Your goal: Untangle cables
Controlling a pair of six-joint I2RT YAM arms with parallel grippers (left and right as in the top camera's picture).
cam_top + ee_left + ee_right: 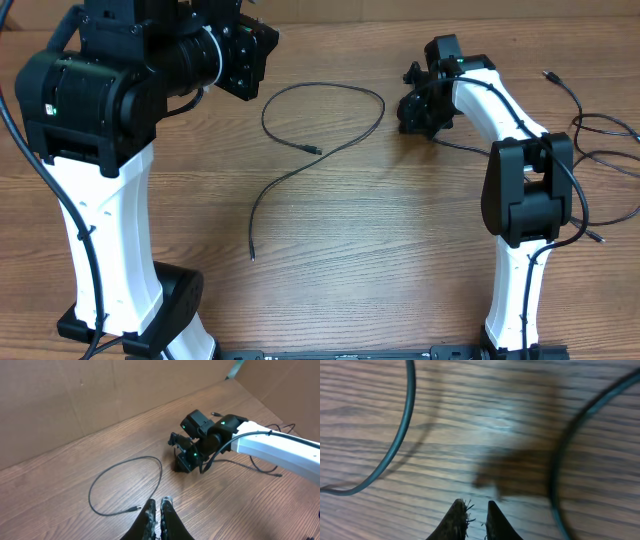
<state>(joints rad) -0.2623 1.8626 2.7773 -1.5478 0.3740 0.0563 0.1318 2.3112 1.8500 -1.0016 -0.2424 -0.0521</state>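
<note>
Under both grippers it's just a wood table (400, 290). Left arm (100, 210) is the big lump, and the right arm (520, 190) reaches in toward the middle.

Cables next. One long cable (330, 88) lies between the two grippers. It curls into a loop right beside the right gripper (473, 512), then trails away from it toward the arm bases. From the left gripper (159, 507) that loop sits off to the right, flat on the wood. More cables (605, 135) are bunched in a tangle out past the right arm, well apart from either gripper.

Left gripper's fingers are pressed together with nothing in them, hovering off the wood. Right gripper points down at the table, fingers pinched nearly closed with only a sliver between and nothing caught there. One cable curve passes ahead-left of its tips and another dark curve ahead-right, neither touching.

Smallest bit: the loop's plug (136, 508), just left of the left gripper's tips in its wrist view.
</note>
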